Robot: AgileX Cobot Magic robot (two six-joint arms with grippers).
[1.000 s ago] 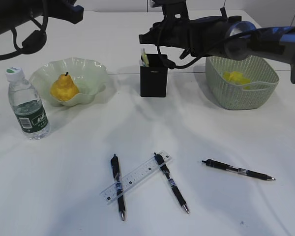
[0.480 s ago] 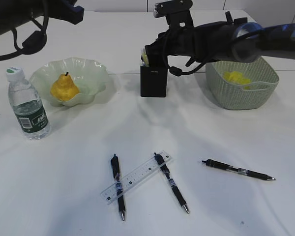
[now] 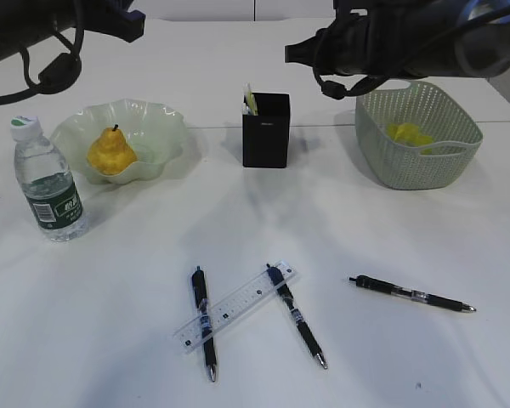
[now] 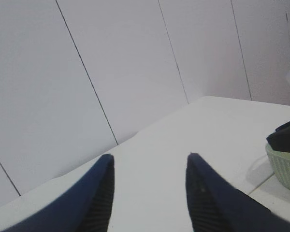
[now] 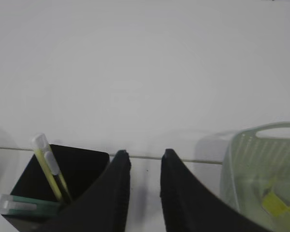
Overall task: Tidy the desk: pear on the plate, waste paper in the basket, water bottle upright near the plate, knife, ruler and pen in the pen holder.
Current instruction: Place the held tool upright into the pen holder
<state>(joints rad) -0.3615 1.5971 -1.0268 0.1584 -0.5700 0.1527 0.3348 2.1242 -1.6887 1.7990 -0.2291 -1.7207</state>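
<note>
Right wrist view shows the right hand (image 5: 145, 157) with its two dark fingers a narrow gap apart and nothing between them. Just below and left of its fingertips stands the pen holder (image 5: 63, 181), a black square cup with a yellow-green knife (image 5: 48, 171) and a pale green item leaning inside. Below and to the right of this hand is the basket (image 5: 261, 159), with yellow waste paper (image 5: 280, 203) in its bottom.

From the exterior view, the right arm hangs high over the back of the surface (image 3: 365, 212), above the gap between the pen holder (image 3: 266, 132) and the basket (image 3: 418, 140). Well forward of that hand, near the front of the surface, the ruler (image 3: 235, 306) lies slantwise across two pens (image 3: 204, 323), and a third pen (image 3: 412, 294) lies apart to the right.

Left wrist view shows the left hand (image 4: 150, 164) about half open and empty, its fingers aimed at bare surface and a panelled wall, with a corner of the basket at the far right edge. In the exterior view, the left arm sits at the top left corner; below it the pear (image 3: 110, 153) rests in the plate (image 3: 157, 119), and the water bottle (image 3: 47, 183) stands upright just beside the plate's left rim.
</note>
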